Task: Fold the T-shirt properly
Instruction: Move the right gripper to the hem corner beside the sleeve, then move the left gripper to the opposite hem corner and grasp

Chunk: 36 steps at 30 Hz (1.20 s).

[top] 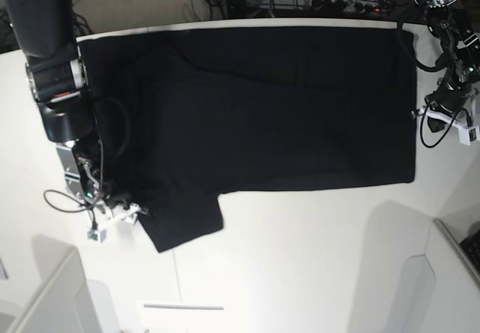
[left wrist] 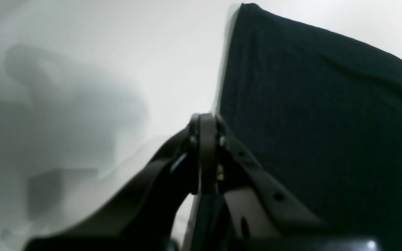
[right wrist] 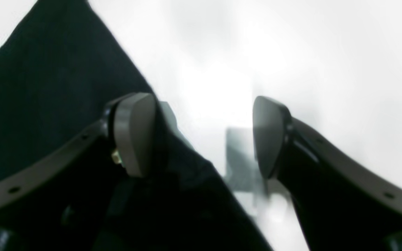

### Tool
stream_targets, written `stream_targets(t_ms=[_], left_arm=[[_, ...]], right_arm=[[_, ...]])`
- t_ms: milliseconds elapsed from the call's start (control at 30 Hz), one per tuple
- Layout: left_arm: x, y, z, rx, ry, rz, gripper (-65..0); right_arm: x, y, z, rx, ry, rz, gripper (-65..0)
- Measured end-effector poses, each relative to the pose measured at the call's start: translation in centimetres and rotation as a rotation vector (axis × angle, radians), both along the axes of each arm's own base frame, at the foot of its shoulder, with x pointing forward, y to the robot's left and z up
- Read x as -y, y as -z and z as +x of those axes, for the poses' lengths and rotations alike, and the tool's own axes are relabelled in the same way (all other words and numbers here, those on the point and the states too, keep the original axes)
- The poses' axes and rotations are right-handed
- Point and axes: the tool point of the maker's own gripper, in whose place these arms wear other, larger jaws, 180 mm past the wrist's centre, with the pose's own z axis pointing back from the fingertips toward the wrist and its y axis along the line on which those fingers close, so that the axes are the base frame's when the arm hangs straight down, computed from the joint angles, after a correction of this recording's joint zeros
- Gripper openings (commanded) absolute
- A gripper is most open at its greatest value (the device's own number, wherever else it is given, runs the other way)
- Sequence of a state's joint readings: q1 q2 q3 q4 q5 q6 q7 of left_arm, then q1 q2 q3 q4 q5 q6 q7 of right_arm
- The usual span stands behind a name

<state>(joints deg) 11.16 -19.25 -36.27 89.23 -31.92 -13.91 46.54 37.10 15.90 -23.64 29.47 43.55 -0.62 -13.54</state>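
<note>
Table (top: pixel 315 258), white, carries the T-shirt (top: pixel 277 115) spread flat across its far half, cables beyond the shirt's far edge and bare surface on its near side. Left gripper (left wrist: pixel 206 132) is pressed together at the shirt's edge, whether pinching cloth I cannot tell. Right gripper (right wrist: pixel 201 136) stands spread over the shirt's sleeve edge.

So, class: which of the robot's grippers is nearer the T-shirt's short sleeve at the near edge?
Right. The right gripper sits beside the sleeve of the T-shirt; the left gripper is at the opposite edge.
</note>
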Motion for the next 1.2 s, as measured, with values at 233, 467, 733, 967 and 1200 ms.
stream_targets(t_ms=[233,467,733,967,1200], left_arm=[[0.0,0.0,0.0,-0.001,-0.001,-0.001,-65.0],[0.0,0.0,0.0,-0.001,-0.001,-0.001,-65.0],[-0.3,0.6,0.2,-0.012,-0.018,-0.017,-65.0],[-0.7,0.9,2.5,0.019,-0.054,-0.069,-26.3],[-1.4,1.8,6.4,0.036,-0.112,-0.147,-16.9]], right_arm=[[-1.2,0.2,0.2,0.01,-0.011,0.007,-24.0],[-1.9,0.3,0.2,0.01,-0.018,0.017,-41.9],[-1.9,0.5,0.0,-0.003,-0.017,0.02,-65.0],[-1.9,0.6,-0.1,-0.005,-0.015,0.024,-65.0],[-2.0,0.5,0.0,-0.003,-0.013,0.029,-65.0]])
